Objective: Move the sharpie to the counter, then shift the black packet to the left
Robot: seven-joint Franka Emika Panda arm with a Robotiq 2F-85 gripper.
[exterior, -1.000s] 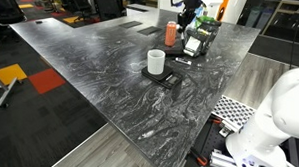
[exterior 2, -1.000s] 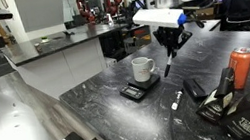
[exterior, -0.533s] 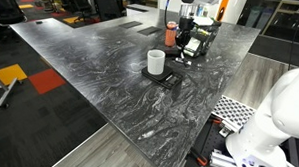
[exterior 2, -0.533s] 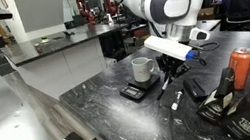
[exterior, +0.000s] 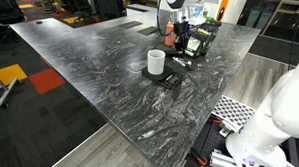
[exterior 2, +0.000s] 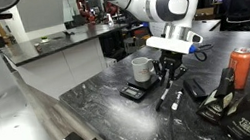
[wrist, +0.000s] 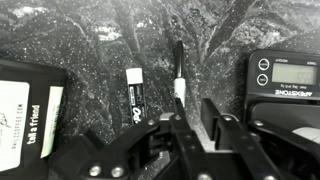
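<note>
In the wrist view the sharpie (wrist: 178, 68), a slim dark pen with a pale band, runs out from my fingertips and lies low against the veined dark counter (wrist: 90, 40). My gripper (wrist: 194, 108) is nearly closed, with the pen at its left finger. In both exterior views the gripper (exterior 2: 167, 92) (exterior: 178, 50) is just above the counter (exterior 2: 123, 121) beside the scale. The black packet (wrist: 28, 105) with a white label lies flat to one side of the gripper. It also shows in an exterior view (exterior 2: 195, 89).
A white mug (exterior 2: 142, 69) (exterior: 156, 61) stands on a black digital scale (exterior 2: 132, 93) (wrist: 285, 75). A short black-and-white tube (wrist: 135, 95) lies beside the sharpie. An orange can (exterior 2: 241, 65) and more dark packets (exterior 2: 241, 112) sit further along.
The gripper has come down from above the counter toward its surface with the sharpie, moving in next to the mug and scale. The other objects have not moved.
</note>
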